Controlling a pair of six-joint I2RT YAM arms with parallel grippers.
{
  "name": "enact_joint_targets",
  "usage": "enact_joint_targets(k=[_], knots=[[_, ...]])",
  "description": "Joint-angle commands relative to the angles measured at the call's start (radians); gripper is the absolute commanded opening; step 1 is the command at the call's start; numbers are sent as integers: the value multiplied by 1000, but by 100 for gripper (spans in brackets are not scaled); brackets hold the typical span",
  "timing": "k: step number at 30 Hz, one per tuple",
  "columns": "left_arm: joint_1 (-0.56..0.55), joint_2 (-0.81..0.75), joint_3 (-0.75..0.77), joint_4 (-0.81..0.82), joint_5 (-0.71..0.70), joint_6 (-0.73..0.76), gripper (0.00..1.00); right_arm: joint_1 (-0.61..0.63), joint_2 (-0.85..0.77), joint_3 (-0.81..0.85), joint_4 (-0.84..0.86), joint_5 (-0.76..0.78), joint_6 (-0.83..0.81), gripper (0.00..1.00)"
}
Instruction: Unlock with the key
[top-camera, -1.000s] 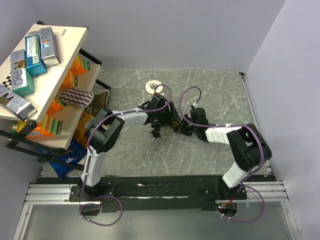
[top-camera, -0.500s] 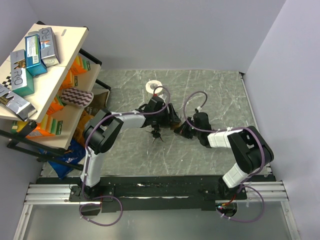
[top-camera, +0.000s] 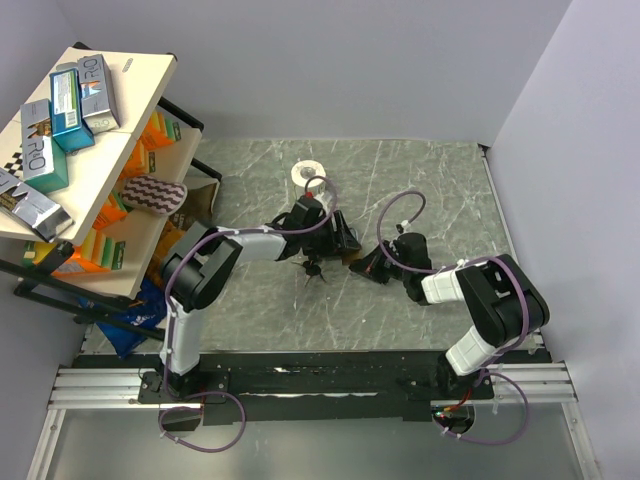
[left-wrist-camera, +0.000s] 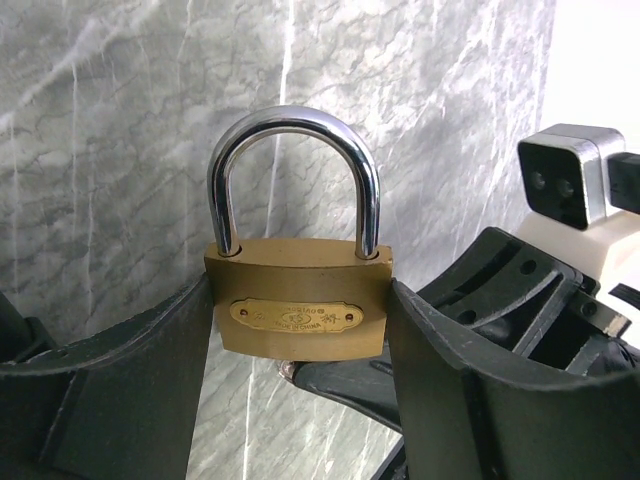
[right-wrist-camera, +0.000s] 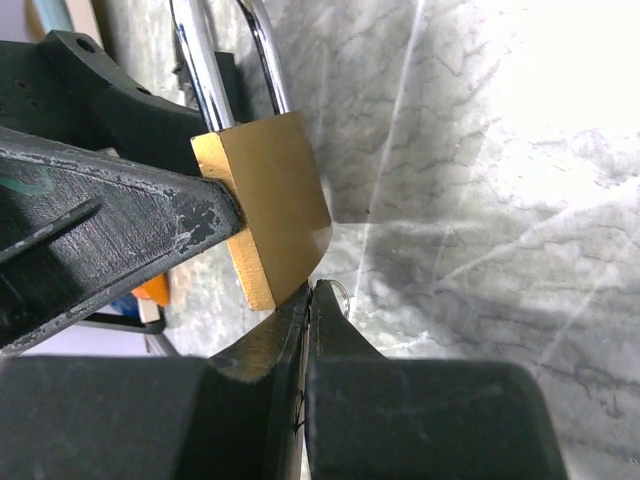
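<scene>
My left gripper (top-camera: 345, 243) (left-wrist-camera: 300, 292) is shut on a brass padlock (left-wrist-camera: 298, 310) (top-camera: 355, 257) and holds it by the sides of its body. The steel shackle (left-wrist-camera: 295, 170) is seated in the body. My right gripper (top-camera: 369, 263) (right-wrist-camera: 312, 292) is shut, and its tips touch the bottom of the lock (right-wrist-camera: 270, 210). A small silver ring (right-wrist-camera: 338, 294) of the key shows at those tips, and the blade is hidden. In the left wrist view the ring (left-wrist-camera: 287, 372) sits right under the lock. Another bunch of black-headed keys (top-camera: 312, 269) lies on the table below the left wrist.
A white disc (top-camera: 305, 172) lies on the grey marble table (top-camera: 440, 190) behind the grippers. A tilted shelf unit (top-camera: 130, 110) with boxes and snack packs stands at the left. Walls close in the back and right. The right wrist camera (left-wrist-camera: 565, 185) shows beside the lock.
My right wrist has drawn back to the right and toward me, its tips still at the lock. My left gripper has stayed almost in place with the lock. The table keys have not moved.
</scene>
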Motion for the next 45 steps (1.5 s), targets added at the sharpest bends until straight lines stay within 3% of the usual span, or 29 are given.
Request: enact_joint_targets(k=[1,24,27,31,38,41,45], knots=[[-35,-70,-62,-108,249,18,1,-87,0,42,332,209,65,0],[-35,-149,-151,131,377,-20,1,-113,60,38,481,134,137,0],[-35,-146,-134,95,360,0,1,-113,54,58,458,114,117,0],[-35,-133,-66,-97,277,61,1,-112,2,98,261,100,48,0],[-6,-48,85,-324,137,162,1,-89,-124,122,-60,34,-89,25],[2,-20,116,-347,124,192,1,-74,-177,119,-181,13,-145,40],[2,2,156,-364,107,233,1,-67,-280,88,-310,7,-223,48]])
